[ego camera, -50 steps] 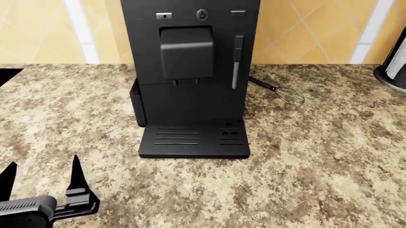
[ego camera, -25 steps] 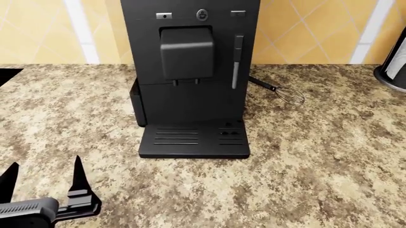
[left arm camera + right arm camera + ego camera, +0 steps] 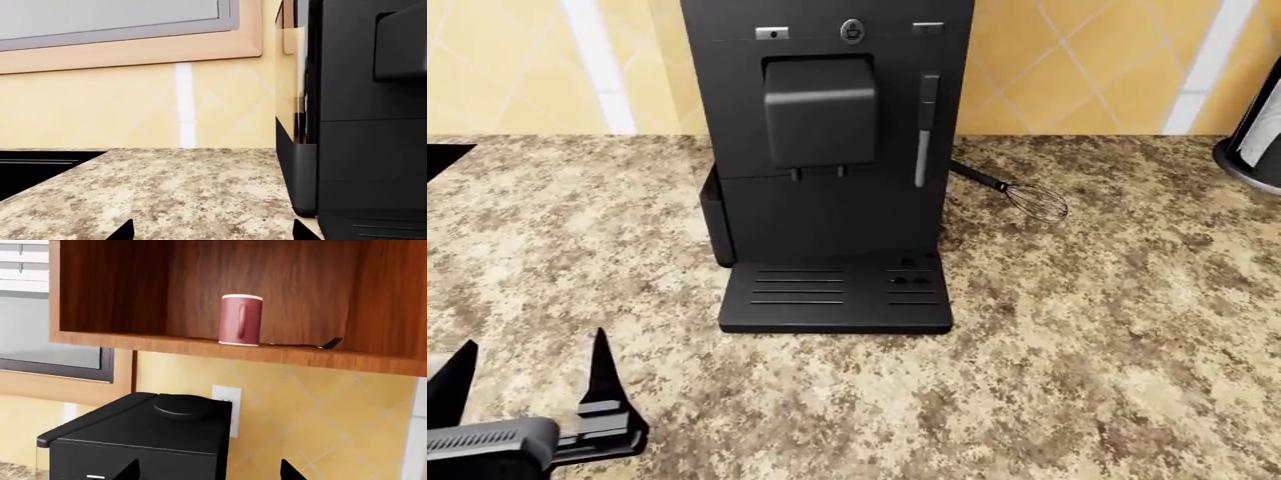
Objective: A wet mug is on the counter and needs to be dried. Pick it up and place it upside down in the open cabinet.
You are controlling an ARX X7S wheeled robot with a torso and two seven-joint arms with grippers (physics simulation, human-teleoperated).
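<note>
While parked low over the counter [image 3: 1121, 340], left gripper [image 3: 527, 370] shows 2 black fingers spread apart with nothing between them, tips pointing away across the speckled granite, near the front left of the coffee machine [image 3: 827, 160]. In the left wrist view, only the 2 fingertips [image 3: 127, 231] seen at the frame edge, wide apart, with granite between and the machine's side and its clear water tank [image 3: 293, 75] close by. Beyond that, yellow tiled wall [image 3: 100, 110] and a window frame [image 3: 133, 50].

Up in the right wrist view, right gripper [image 3: 208, 471] likewise splayed, 2 tips only, clamped on nothing, raised above the machine's top. In the open cabinet [image 3: 120, 290], the mug [image 3: 240, 320] standing on the wooden shelf with its handle facing the camera; whether rim up or rim down, cannot tell. Just beside it on the same shelf, a dark fork [image 3: 313, 344] lying flat.

On the counter, behind and right of the machine, a wire whisk [image 3: 1025, 196]; at the far right edge, a dark round base [image 3: 1252, 150] partly cut off.
</note>
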